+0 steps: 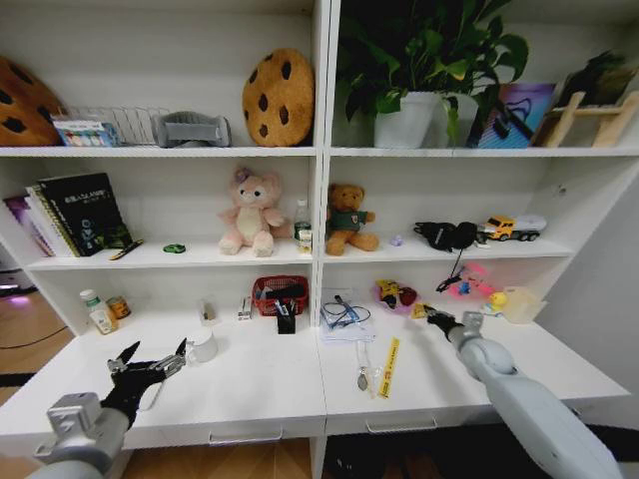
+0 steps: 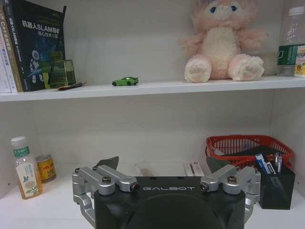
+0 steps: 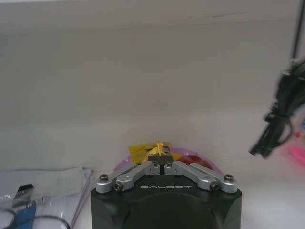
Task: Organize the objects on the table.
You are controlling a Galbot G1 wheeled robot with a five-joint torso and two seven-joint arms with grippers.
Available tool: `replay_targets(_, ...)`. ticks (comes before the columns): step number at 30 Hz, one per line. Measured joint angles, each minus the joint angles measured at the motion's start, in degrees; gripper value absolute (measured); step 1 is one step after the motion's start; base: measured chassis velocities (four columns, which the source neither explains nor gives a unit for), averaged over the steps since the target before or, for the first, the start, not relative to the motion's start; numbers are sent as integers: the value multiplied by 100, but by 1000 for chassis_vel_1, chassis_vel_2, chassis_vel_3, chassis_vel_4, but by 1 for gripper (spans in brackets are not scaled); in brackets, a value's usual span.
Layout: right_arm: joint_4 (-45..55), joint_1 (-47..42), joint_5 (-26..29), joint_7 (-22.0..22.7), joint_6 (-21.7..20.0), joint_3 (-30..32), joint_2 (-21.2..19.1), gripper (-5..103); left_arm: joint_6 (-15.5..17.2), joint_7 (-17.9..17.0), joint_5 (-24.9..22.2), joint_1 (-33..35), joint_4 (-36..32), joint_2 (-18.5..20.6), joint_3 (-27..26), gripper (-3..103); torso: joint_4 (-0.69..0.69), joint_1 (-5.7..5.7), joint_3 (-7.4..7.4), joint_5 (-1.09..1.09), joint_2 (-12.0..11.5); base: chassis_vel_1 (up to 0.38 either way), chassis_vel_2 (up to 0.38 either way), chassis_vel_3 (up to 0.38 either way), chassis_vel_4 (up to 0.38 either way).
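My left gripper (image 1: pixel 150 365) hovers open over the front left of the white table (image 1: pixel 260 389), nothing between its fingers (image 2: pixel 110 162). A white cup (image 1: pixel 203 346) stands just beyond it. The green toy car (image 2: pixel 125 81) sits on the shelf above, near the books. Pens stand in a black holder (image 2: pixel 271 176) in front of a red basket (image 1: pixel 281 292). My right gripper (image 1: pixel 431 317) is at the back right of the table, shut on a small yellow piece (image 3: pixel 159 147) beside a purple plate (image 3: pixel 209 164).
A drink bottle (image 1: pixel 98 311) and a can (image 1: pixel 119 306) stand at the back left. A thin black cable on papers (image 1: pixel 344 317), a spoon (image 1: pixel 362 376) and a yellow strip (image 1: pixel 388 367) lie mid-table. Plush toys (image 1: pixel 252 213), a black cable bundle (image 1: pixel 449 236) and a toy truck (image 1: pixel 511 228) occupy the shelf.
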Motion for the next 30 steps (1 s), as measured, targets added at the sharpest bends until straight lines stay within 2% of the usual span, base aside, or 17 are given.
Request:
replay_targets(2, -421, 381, -113, -36, 64, -241, 140, 0, 0, -1, 0, 0, 0, 0, 0, 100, 0, 0, 0, 2, 0, 0, 0, 0, 0)
replay_targets(11, -1137, 802, -391, -69, 228, -440, 374, 0, 0, 0, 0, 0, 0, 0, 0, 100, -5, 0, -1, 2, 0, 0, 0, 0, 0)
replay_targets(14, -1429, 854, -559, -104, 401, -442, 453, 0, 0, 0, 0, 0, 0, 0, 0, 100, -6, -1, -1, 2, 1, 0, 0, 0, 0)
replay_targets(16, -1839, 985, -809, -214, 761, -479, 601, 0, 0, 0, 0, 0, 0, 0, 0, 100, -5, -1, -1, 3, 1, 0, 0, 0, 0)
replay_targets(25, -2211, 1126, -1053, -179, 969, -535, 851, -1, 0, 0, 0, 0, 0, 0, 0, 100, -4, -1, -1, 2, 1, 0, 0, 0, 0)
replay_targets(26, -2241, 1125, -1092, -158, 991, -528, 882, 10, 0, 0, 0, 0, 0, 0, 0, 100, -5, -1, -1, 3, 1, 0, 0, 0, 0)
replay_targets(27, -2241, 1125, -1092, -158, 991, -528, 882, 10, 0, 0, 0, 0, 0, 0, 0, 100, -5, -1, -1, 3, 1, 0, 0, 0, 0)
replay_targets(29, -2276, 1122, -1123, -144, 1021, -495, 911, 20, 0, 0, 0, 0, 0, 0, 0, 100, -5, -1, -1, 3, 1, 0, 0, 0, 0)
replay_targets(30, -2273, 1111, -1123, -141, 1024, -478, 911, 20, 0, 0, 0, 0, 0, 0, 0, 100, -4, -1, -1, 2, 0, 0, 0, 0, 0)
